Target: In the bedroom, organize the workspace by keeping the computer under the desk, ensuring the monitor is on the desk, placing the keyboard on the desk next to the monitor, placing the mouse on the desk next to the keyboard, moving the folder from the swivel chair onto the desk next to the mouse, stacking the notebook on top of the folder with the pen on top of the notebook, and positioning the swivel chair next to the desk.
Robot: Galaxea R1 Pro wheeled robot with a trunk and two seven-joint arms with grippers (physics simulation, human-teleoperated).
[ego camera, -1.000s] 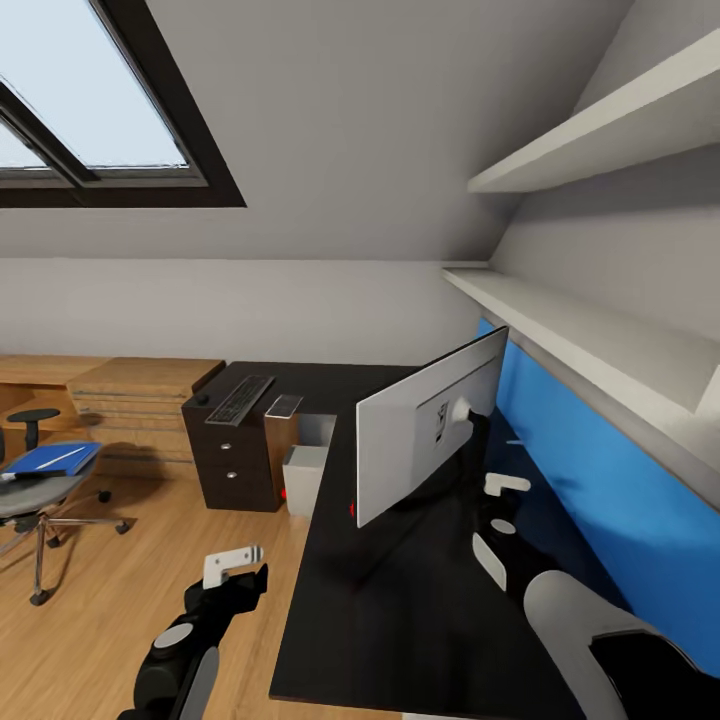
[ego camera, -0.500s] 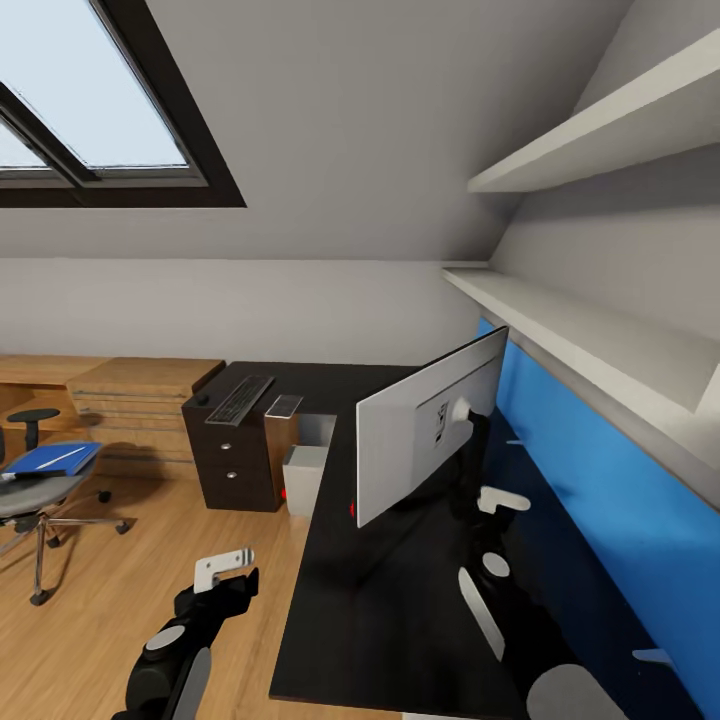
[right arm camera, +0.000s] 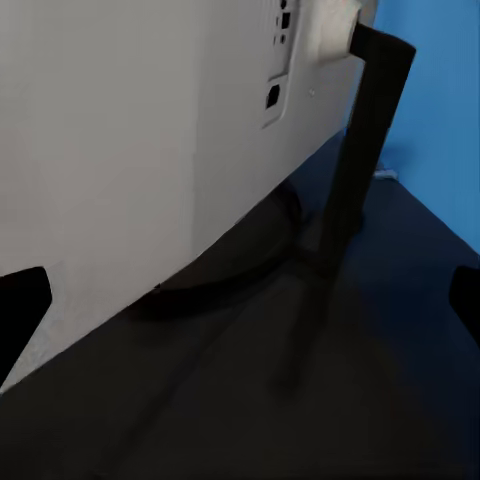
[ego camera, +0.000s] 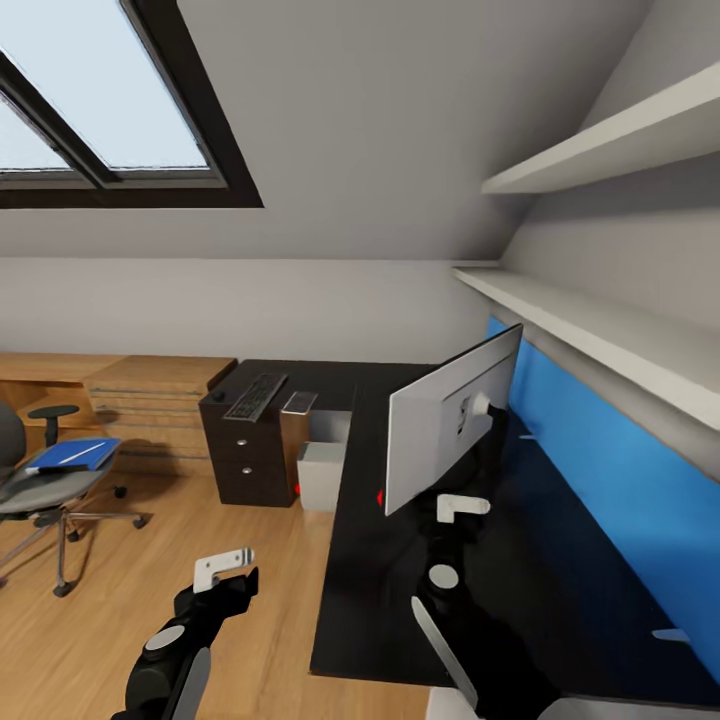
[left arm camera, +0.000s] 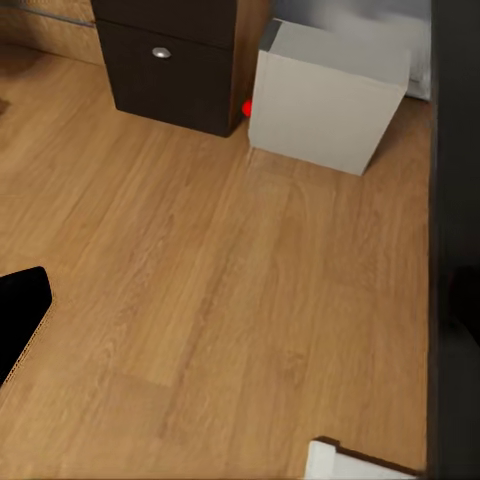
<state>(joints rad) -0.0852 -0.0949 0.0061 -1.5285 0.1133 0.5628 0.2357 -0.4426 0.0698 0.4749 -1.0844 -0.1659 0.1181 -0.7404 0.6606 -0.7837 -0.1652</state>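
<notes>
The white monitor stands on the black desk, its back and black stand towards me. My right gripper hovers open just behind the monitor, and its dark fingertips are spread wide apart. At the desk's far end lie the keyboard, a small dark mouse and a flat grey notebook. The white computer sits on the floor under the desk. The swivel chair at the left carries the blue folder. Over the wooden floor, my left gripper is open and holds nothing.
A black drawer unit stands beside the computer. A low wooden cabinet runs along the back wall. Two white shelves jut out over the desk's right side. Open wooden floor lies between the chair and the desk.
The camera has turned, shifting the whole scene to the right. My right arm has drawn back from the monitor's stand towards me. The left gripper has stayed at about the same height.
</notes>
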